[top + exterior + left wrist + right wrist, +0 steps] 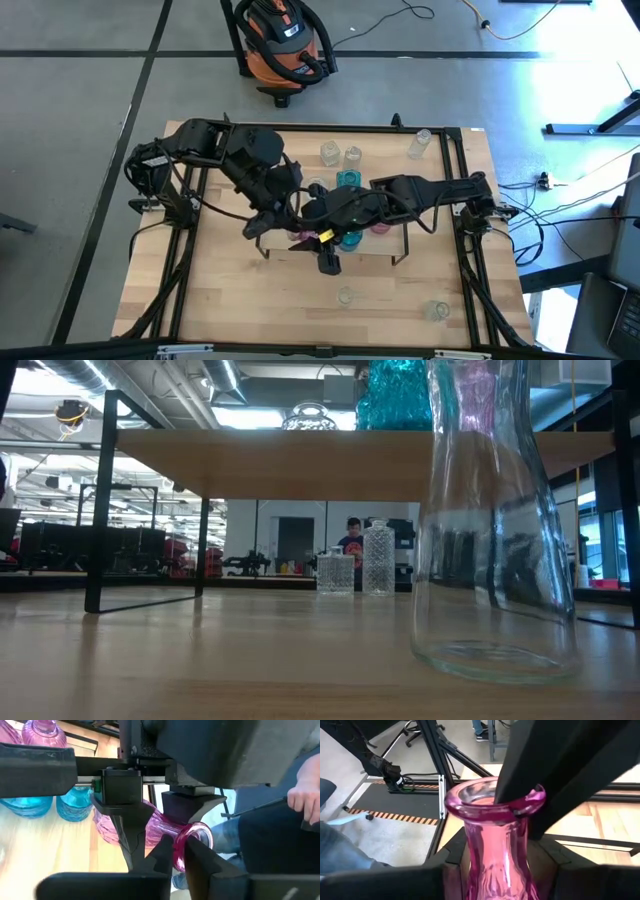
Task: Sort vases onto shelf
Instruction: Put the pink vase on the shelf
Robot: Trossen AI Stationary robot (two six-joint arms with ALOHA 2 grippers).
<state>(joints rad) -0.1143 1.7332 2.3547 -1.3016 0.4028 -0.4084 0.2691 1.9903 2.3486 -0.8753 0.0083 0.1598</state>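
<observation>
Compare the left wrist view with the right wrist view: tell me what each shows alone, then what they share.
Only the left wrist view shows two teal-blue vases and more pink vases standing behind, the right gripper reaching in from the far side, and a person's hand at the edge.

Only the right wrist view shows the floor beyond the table with an orange-striped mat, and one finger of the left gripper reaching into the vase mouth.

Both show the pink vase pinched at its rim by the left gripper, and bare wooden tabletop.

Both pincers (pixel 300 232) (pixel 322 240) together mid-table
</observation>
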